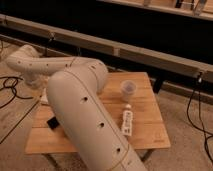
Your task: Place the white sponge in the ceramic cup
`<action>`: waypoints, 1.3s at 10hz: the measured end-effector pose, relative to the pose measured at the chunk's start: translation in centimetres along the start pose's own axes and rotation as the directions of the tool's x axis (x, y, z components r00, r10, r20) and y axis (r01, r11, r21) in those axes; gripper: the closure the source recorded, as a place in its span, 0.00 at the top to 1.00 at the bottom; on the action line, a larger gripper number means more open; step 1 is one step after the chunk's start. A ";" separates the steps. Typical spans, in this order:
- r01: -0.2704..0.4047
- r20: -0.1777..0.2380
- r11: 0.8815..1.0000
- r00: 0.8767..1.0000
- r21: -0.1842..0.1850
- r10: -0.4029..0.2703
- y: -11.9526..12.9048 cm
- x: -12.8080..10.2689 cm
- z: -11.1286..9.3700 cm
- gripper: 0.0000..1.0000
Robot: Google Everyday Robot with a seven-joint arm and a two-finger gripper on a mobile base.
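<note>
One arm [85,115] folded over a tabletop [145,107], hand [41,92] low at the edge far from the ceramic cup [128,90].
Mostly hidden behind the arm; cannot tell whether released or grasping. No clear sight of the white sponge, probably beneath the hand, hence the low reach. Cup upright across from the hand, mouth open for a drop. Black phone [52,122] near the hand; white bottle [127,122] flat beside the cup.

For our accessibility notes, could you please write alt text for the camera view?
A large white robot arm stretches across a wooden table, its end effector low at the left edge. A ceramic cup and white bottle sit uncovered at right.
</note>
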 end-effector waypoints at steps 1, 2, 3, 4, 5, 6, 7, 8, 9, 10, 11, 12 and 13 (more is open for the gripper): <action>0.025 -0.008 1.000 1.000 -0.010 -0.025 -0.4 0.0 1.0 0.65; 0.039 -0.017 0.999 0.999 -0.012 -0.039 -0.8 0.1 1.7 0.65; 0.049 -0.027 0.999 0.998 -0.014 -0.050 -1.0 0.2 2.6 0.65; 0.057 -0.035 0.998 0.998 -0.015 -0.057 -1.2 0.1 3.2 0.65; 0.066 -0.045 0.998 0.997 -0.017 -0.066 -1.2 0.0 4.0 0.65; 0.073 -0.049 0.997 0.996 -0.019 -0.074 -1.1 -0.3 4.6 0.65; 0.077 -0.054 0.997 0.996 -0.021 -0.078 -1.1 -0.4 5.1 0.65; 0.081 -0.061 0.996 0.995 -0.021 -0.082 -1.2 -0.5 5.8 0.65; 0.084 -0.070 0.996 0.994 -0.021 -0.085 -1.3 -0.6 6.6 0.65; 0.083 -0.074 0.996 0.994 -0.021 -0.085 -1.4 -0.6 7.0 0.65; 0.082 -0.082 0.996 0.993 -0.020 -0.084 -1.6 -0.6 7.8 0.65; 0.080 -0.086 0.997 0.993 -0.020 -0.082 -1.8 -0.6 8.2 0.65; 0.078 -0.091 0.997 0.993 -0.020 -0.079 -2.0 -0.6 8.7 0.65</action>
